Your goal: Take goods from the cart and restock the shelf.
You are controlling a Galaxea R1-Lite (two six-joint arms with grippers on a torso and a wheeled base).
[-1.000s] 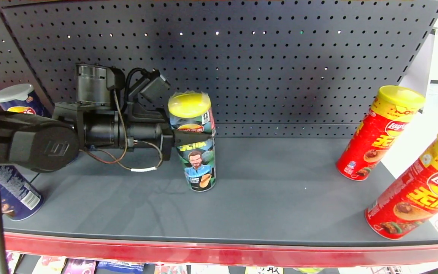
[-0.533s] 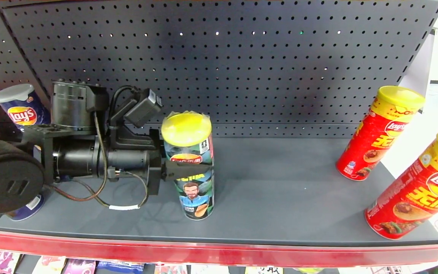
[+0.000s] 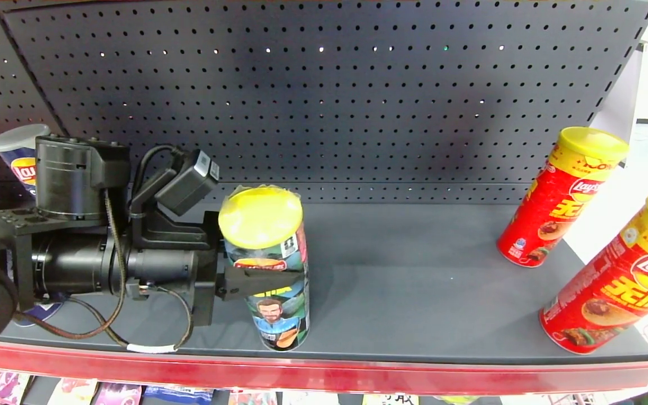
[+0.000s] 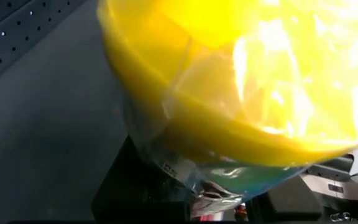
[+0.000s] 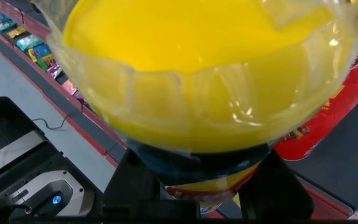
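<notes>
One tall cardboard chip tube (image 3: 272, 315) gripped in the left end effector (image 3: 279, 273), fingers closed tight on its upper body, one black finger (image 3: 256, 277) crossing the front just beneath the lid. Topped with a round yellow plastic lid (image 3: 260, 216) under wrinkled clear film. Wrapped in dark green-and-blue print with a red-and-yellow logo up high and a cartoon bearded man near the base. Held nearly upright, leaning slightly, over the front part of the grey shelf board (image 3: 414, 292), close to the red front lip (image 3: 358, 374); contact between base and board impossible to tell.

Well apart to the right, a red chip tube with a yellow lid (image 3: 560, 197) standing farther back and another red chip tube (image 3: 622, 275) nearer the lip. At the far left, against the dark perforated back panel (image 3: 358, 101), a blue chip tube with a white lid (image 3: 20, 152).

In the right end effector (image 5: 194, 193), a second yellow-lidded chip tube (image 5: 191, 81), blue and yellow below the lid, pinched with fingers closed on both sides of it.
</notes>
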